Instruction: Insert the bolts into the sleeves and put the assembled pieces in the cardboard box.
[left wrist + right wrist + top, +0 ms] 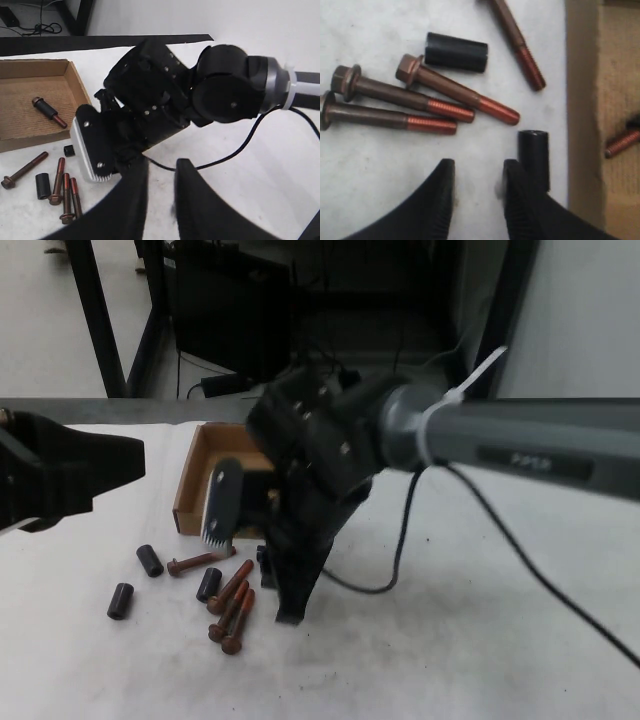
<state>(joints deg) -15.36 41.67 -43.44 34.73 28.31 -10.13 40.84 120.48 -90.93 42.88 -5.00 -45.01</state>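
right gripper is held low over the loose bolts, its fingers a little spread and nothing pinched between them.

a black sleeve is seen just beside one finger, between it and the wall of the cardboard box. three bolts are laid side by side near the fingers, with a second sleeve just beside one bolt head. a fourth bolt is placed nearer the box. inside the box one assembled piece is seen. left gripper is kept farther away above the white bench, fingers slightly apart and empty.
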